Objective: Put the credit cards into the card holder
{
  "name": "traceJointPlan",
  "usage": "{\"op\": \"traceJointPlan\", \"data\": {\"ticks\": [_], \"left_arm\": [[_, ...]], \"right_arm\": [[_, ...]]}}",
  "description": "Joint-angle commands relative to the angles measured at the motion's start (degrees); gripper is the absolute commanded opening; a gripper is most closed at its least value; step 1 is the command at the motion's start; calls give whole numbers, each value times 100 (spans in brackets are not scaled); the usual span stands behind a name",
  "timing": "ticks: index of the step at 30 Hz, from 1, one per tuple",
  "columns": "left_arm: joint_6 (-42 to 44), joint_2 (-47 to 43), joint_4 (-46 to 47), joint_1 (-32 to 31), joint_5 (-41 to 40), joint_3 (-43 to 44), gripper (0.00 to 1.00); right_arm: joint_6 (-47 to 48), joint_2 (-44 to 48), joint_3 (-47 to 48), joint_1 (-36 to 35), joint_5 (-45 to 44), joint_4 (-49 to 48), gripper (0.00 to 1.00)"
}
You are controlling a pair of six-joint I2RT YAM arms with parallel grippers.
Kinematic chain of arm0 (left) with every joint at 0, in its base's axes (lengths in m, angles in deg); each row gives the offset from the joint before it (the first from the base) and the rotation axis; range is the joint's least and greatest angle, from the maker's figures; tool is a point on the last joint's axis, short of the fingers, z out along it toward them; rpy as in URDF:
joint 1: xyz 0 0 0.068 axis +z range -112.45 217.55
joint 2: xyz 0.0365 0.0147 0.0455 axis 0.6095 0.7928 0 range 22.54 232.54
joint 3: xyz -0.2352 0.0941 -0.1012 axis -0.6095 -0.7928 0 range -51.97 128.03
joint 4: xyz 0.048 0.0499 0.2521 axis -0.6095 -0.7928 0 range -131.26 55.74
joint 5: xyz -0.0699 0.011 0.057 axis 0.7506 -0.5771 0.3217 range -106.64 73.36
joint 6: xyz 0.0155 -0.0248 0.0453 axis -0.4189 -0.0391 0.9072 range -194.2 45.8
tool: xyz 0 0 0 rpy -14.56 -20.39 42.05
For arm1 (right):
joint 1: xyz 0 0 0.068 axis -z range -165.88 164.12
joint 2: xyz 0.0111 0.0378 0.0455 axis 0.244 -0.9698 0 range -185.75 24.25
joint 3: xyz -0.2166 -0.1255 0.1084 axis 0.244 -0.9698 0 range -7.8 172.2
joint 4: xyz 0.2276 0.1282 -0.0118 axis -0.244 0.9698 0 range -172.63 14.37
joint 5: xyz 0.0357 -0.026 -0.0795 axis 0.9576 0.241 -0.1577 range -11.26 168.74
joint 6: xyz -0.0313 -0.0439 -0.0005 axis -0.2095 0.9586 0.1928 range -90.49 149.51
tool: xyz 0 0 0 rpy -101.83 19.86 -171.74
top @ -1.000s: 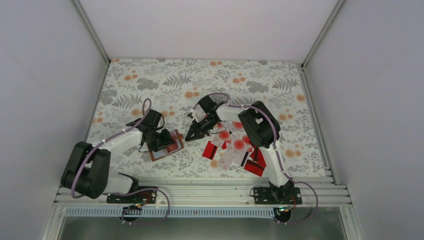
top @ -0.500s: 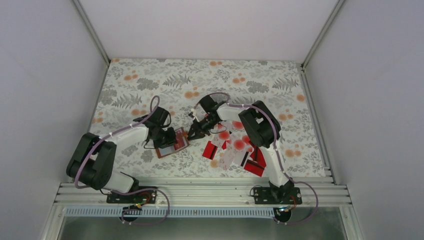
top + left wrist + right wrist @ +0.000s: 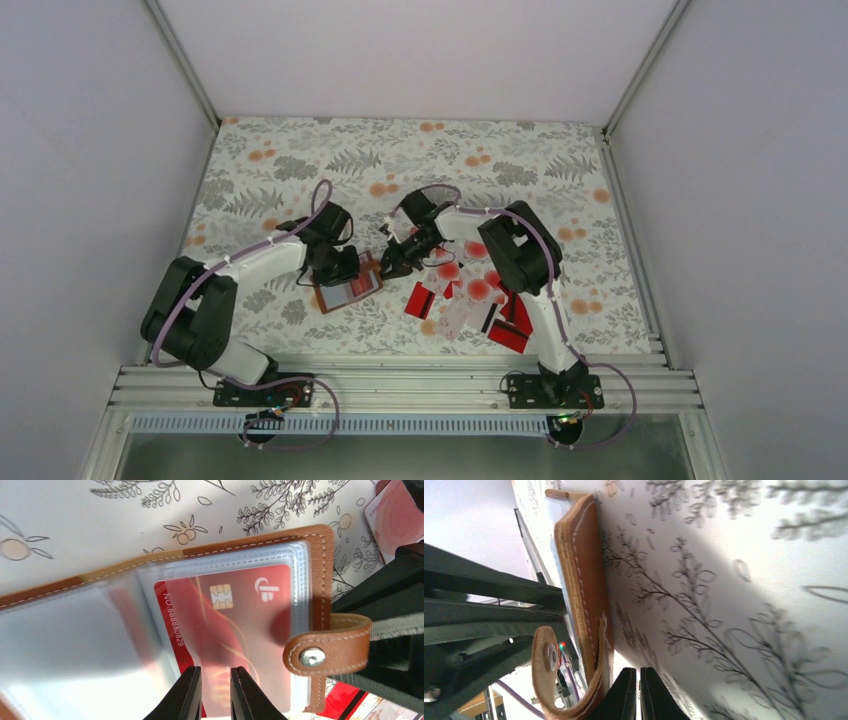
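Top external: shows card holder point(image 3: 355, 293) lying open on the floral table point(image 3: 300, 160), left of centre, between both claws. Puts left gripper point(image 3: 340, 268) down over holder's far-left part, right gripper point(image 3: 386, 269) at its right edge. Shows credit cards point(image 3: 465, 290) in a loose overlapping heap just right of holder, partly under the right arm; red ones mostly toward the near side, white blotched ones mixed in.

Left wrist: looks straight down on clear plastic sleeves point(image 3: 75, 640) inside the stitched brown cover. Shows one red card point(image 3: 225, 625), chip visible, seated in a sleeve. Shows snap strap point(image 3: 330, 645) poking out sideways, stud facing up. Left fingers point(image 3: 192, 692) almost together, thin gap only, over the sleeve holding that card; can't tell whether pinching plastic or merely close to it. White blotched card point(image 3: 395, 515) at top right corner, off the holder.

Right wrist: shows right claw clenched tight, nothing seen between fingers, tips near the table surface, just beside the curled strap. Can't tell whether touching it.
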Motion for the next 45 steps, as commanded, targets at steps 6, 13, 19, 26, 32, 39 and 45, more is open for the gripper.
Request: {"op": "traceJointPlan", "data": {"ticks": [6,13,19,26,32,39,45], "left_arm": [[202,-486,-1003,-59,-638,511,20],[264,-866,-1439,-56,-862,540,26],[363,-1068,-1532,-57,-984,324,30],[500,-784,-816,-52,-427,-31,24],[595,-393,-525,-50,-350,-58,16],[842,150,-369,-57,-312,59,8],[997,427,-311,-57,-277,97,6]], "right_arm": [[457,396,401,404,-582,789,4],[696,863,333,532,-861,1148,6],[734,1353,-23,521,-436,994,13],[830,1452,-222,202,25,849,26],[640,1254,-190,-104,-235,765,35],[517,792,245,-322,-497,812,44],[295,562,413,-458,-629,612,47]]}}
